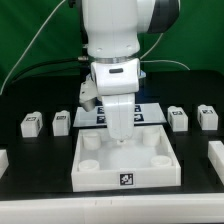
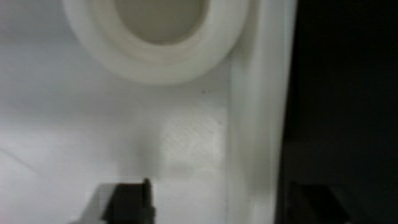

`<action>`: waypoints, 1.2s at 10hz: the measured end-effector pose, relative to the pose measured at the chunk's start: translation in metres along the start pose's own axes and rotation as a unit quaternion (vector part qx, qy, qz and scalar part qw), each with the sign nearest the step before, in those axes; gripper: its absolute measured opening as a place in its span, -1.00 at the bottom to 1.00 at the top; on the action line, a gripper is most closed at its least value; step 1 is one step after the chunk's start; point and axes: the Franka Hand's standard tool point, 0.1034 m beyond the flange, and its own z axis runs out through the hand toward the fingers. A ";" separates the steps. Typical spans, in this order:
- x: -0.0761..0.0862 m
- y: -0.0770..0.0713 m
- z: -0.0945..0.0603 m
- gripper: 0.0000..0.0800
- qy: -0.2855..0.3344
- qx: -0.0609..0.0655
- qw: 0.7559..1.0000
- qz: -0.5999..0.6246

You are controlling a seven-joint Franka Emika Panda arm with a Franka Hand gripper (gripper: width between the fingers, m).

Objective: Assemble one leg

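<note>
The arm reaches down over the large white rimmed panel (image 1: 100, 172). My gripper (image 1: 119, 137) is low at the panel's far rim. In the wrist view my gripper (image 2: 224, 196) is open and holds nothing. One dark finger (image 2: 125, 204) is over the panel's inside and the other over the black table, so the jaws straddle the rim (image 2: 260, 120). A round corner socket (image 2: 157, 40) lies just ahead. The legs, small white tagged blocks, stand in a row on the table: two on the exterior view's left (image 1: 30, 123) (image 1: 61, 121) and two on its right (image 1: 177, 117) (image 1: 207, 118).
The marker board (image 1: 152, 110) lies behind the arm. White parts show at the exterior view's left edge (image 1: 3, 158) and right edge (image 1: 216, 154). A green curtain and a cable hang at the back.
</note>
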 end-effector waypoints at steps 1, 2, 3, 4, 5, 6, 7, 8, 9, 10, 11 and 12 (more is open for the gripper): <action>0.000 0.000 0.000 -0.47 0.000 0.000 1.000 0.000; 0.000 0.000 0.000 -0.84 0.000 0.000 1.000 0.000; 0.000 0.001 -0.001 -0.84 0.000 -0.003 1.000 0.000; 0.000 0.001 -0.001 -0.85 0.000 -0.003 1.000 0.000; 0.000 0.001 -0.001 -0.85 0.000 -0.004 1.000 0.000; 0.000 0.002 -0.001 -0.85 0.000 -0.004 1.000 0.000; 0.000 0.002 -0.001 -0.85 0.000 -0.004 1.000 0.000; 0.000 0.002 -0.001 -0.85 0.000 -0.004 1.000 0.000; 0.001 0.003 -0.001 -0.85 0.000 -0.004 1.000 0.000; 0.008 0.010 -0.002 -0.85 0.003 -0.008 1.000 0.003; 0.021 0.019 -0.002 -0.85 0.007 -0.013 1.000 0.011; 0.033 0.027 -0.002 -0.85 0.011 -0.017 1.000 0.019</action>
